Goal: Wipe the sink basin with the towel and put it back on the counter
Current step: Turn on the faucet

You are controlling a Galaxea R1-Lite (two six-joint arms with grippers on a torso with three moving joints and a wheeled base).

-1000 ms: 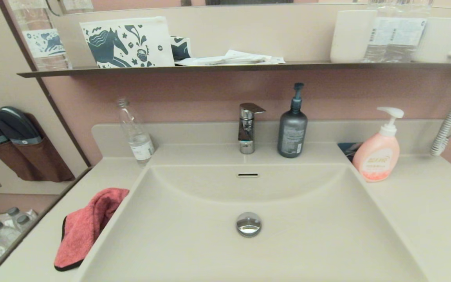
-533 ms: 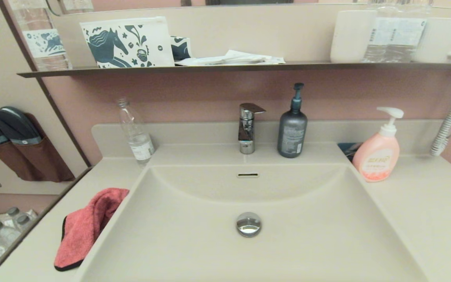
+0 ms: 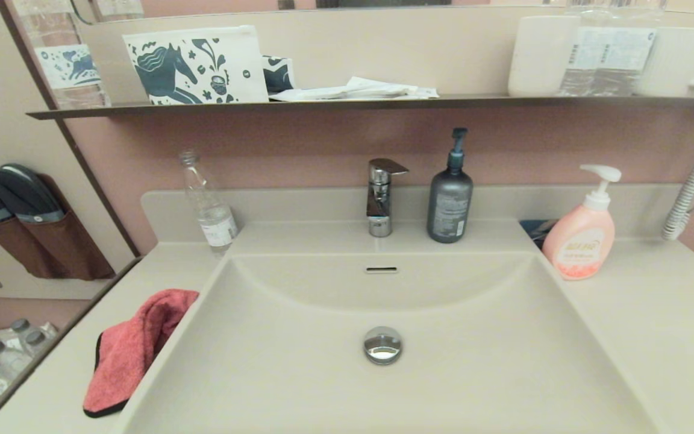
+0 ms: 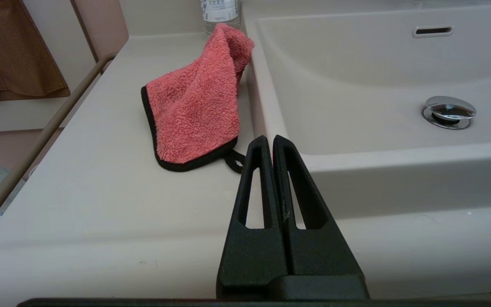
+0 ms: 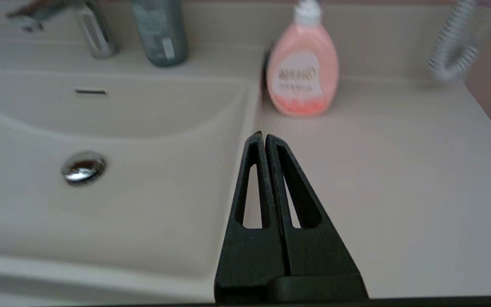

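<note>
The towel (image 3: pixel 133 346) lies crumpled on the counter (image 3: pixel 654 313) to the left of the sink basin (image 3: pixel 383 386), its upper fold leaning against the basin's left rim and its black-trimmed lower edge flat on the surface. In the left wrist view the left gripper (image 4: pixel 270 140) is clenched on nothing, its two black fingers pressed together, with the tips near the towel's (image 4: pixel 194 102) lower corner and its small black loop but not touching them. The right gripper (image 5: pixel 263 137) is likewise closed and empty, held over the basin's right rim, with the pink soap bottle (image 5: pixel 303 70) beyond it on the counter. Neither arm shows in the head view. The chrome drain plug (image 3: pixel 382 345) sits in the basin floor, the overflow slot (image 3: pixel 381 269) above it. The basin's near edge is cut off in the head view, and the clear water bottle (image 4: pixel 220 13) behind the towel shows only its base in the left wrist view
</note>
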